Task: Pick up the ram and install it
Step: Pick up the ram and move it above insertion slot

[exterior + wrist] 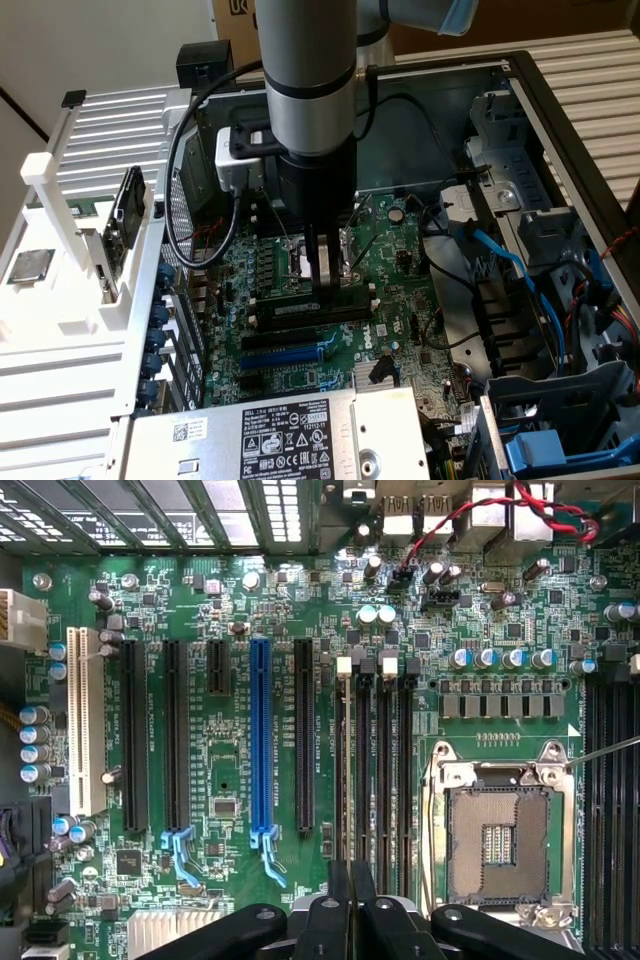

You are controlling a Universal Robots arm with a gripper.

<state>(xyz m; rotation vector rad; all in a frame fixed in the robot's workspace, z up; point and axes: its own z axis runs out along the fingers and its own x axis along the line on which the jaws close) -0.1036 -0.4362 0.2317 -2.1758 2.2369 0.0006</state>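
Jaws are drawn nearly together, just a sliver btwn the fingertips (338,910), and they look to be pinching the top edge of the ram (312,308) at about mid-length. Ram sits straight under the jaws, upright on its long edge, pale label strip facing the exterior cam. It's lined up along one of the black memory slots (385,770) on the motherboard (400,250). Fully seated or only resting in the slot mouth? Can't tell, the tips hide the middle.

Judgement: step in hand is the seating push. To do it well:
- Keep the stick vertical, w/ no lean toward the empty CPU socket (500,845) just beside the jaws.
- Keep it parallel w/ the slot so both ends go down together.
- Push straight down thru the centre, not at one end, else one side seats & the other rides up.
- Notch has to match the slot key. That isn't visible, so go gently at first contact.
- White end clips (388,665), out ahead of the jaws, should be free to swing in.
- Neighbouring slots sit close on either side of the jaws, so little room for sideways drift.
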